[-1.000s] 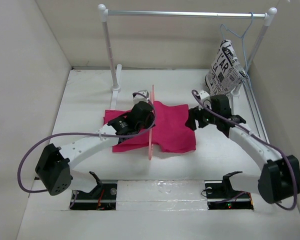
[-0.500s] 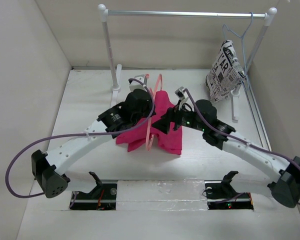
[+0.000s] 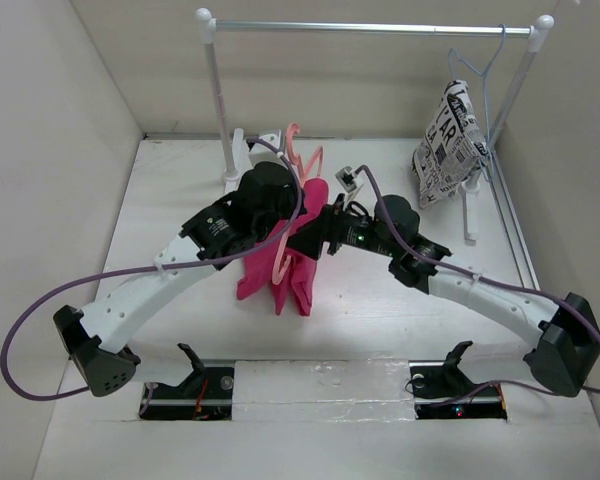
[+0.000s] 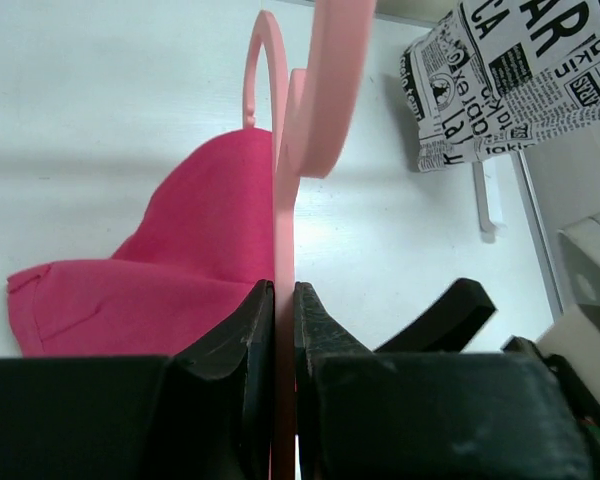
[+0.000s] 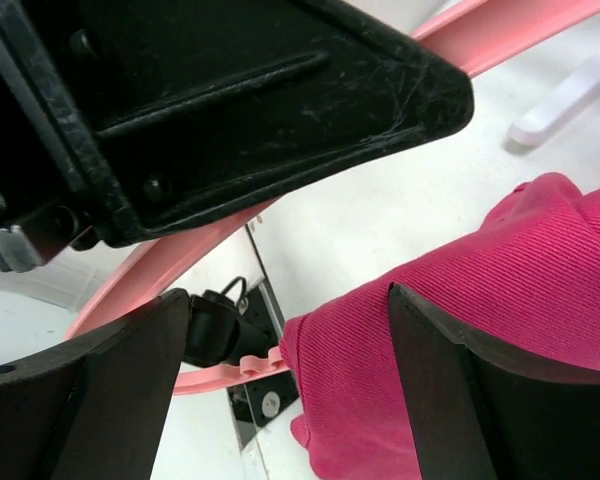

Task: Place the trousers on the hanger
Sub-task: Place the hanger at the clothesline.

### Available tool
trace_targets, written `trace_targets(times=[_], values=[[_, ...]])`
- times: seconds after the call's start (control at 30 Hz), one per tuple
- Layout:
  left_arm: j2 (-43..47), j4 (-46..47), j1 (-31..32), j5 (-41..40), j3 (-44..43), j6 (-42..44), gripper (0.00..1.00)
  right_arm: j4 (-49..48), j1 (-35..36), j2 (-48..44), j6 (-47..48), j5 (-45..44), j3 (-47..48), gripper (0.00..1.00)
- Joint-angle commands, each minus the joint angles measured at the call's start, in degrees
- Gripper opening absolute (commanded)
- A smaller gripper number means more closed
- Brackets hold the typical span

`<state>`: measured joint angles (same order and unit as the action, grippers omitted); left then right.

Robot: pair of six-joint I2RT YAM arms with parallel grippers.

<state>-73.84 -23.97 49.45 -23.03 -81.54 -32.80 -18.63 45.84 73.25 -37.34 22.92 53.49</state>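
My left pincer (image 4: 283,300) is clamped on the hanger (image 4: 284,190), held edge-on, long axis running away from me. The trousers (image 4: 170,280) drape across it above the bench (image 3: 180,180) — right beside my right pincer (image 5: 285,300), spread wide, gripping nothing.

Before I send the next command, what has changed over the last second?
The left gripper, shut on the hanger throughout, lifted it up and back toward the rail, so the trousers left the table and now hang over it. The right gripper swung left to them, jaws open. The printed garment on the rail stayed put.
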Motion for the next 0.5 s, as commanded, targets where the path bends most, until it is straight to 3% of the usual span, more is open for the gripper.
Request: trace_targets(times=[0.0, 0.1, 0.47], values=[[2.91, 10.34, 0.65, -0.26, -3.98, -0.69, 0.00, 4.94, 1.62, -4.69, 1.64, -2.32, 6.08, 0.84], [2.83, 11.04, 0.65, -0.27, -5.03, 0.45, 0.00, 11.94, 1.62, -9.00, 5.26, -6.64, 6.36, 0.85], [1.69, 15.08, 0.65, 2.19, -0.99, -0.95, 0.00, 12.84, 2.14, -8.31, 5.01, -4.64, 7.95, 0.90]])
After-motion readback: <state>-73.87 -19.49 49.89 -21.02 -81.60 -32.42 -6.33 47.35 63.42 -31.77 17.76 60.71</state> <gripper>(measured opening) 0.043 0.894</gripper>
